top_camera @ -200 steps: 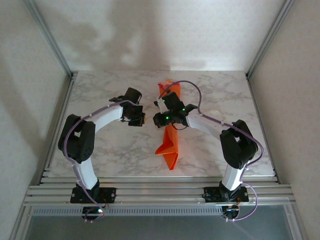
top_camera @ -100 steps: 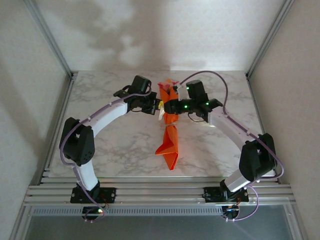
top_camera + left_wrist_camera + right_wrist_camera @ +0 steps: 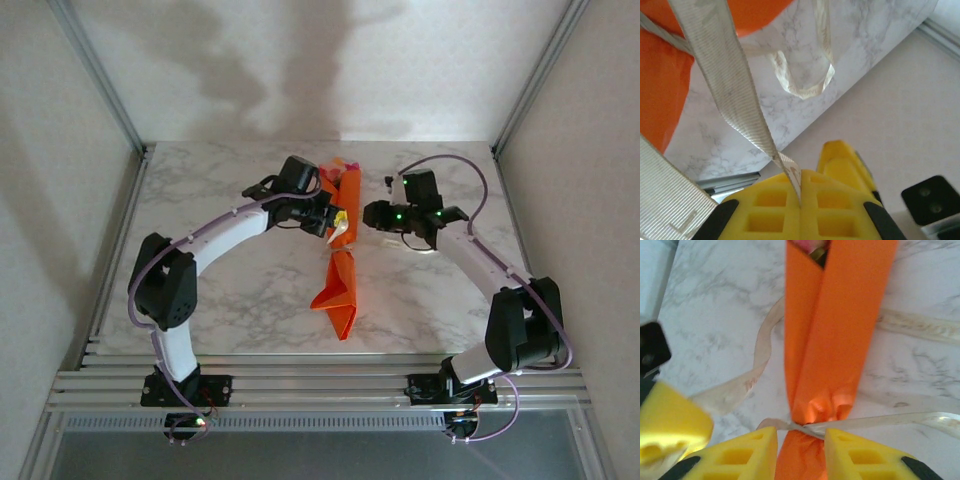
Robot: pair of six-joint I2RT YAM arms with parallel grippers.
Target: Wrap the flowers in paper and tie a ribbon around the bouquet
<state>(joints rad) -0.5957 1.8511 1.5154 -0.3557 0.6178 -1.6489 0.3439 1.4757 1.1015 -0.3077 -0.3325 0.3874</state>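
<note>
The bouquet (image 3: 342, 255) lies lengthwise mid-table, an orange paper (image 3: 840, 315) cone with pink flowers (image 3: 809, 245) peeping from its far mouth. A pale ribbon (image 3: 890, 420) cinches its waist in a knot, with loose strands trailing to both sides. My left gripper (image 3: 332, 222) is held well above the cone. In the left wrist view the left gripper (image 3: 801, 175) is shut on a taut strand of the ribbon (image 3: 730, 85). My right gripper (image 3: 372, 214) hovers just right of the cone. It is open (image 3: 800, 437), with the knotted waist seen between its fingers (image 3: 860, 455).
The marble table (image 3: 220, 290) ends at aluminium rails (image 3: 320, 385) in front, with frame posts (image 3: 100, 80) and walls on both sides. A slack ribbon loop (image 3: 805, 80) lies on the marble. The left gripper's yellow finger (image 3: 670, 427) shows close to my right one.
The right gripper has opened, let go at the bouquet and drawn back to the right. The left gripper, still pinching the ribbon, has moved up and right, to above the cone.
</note>
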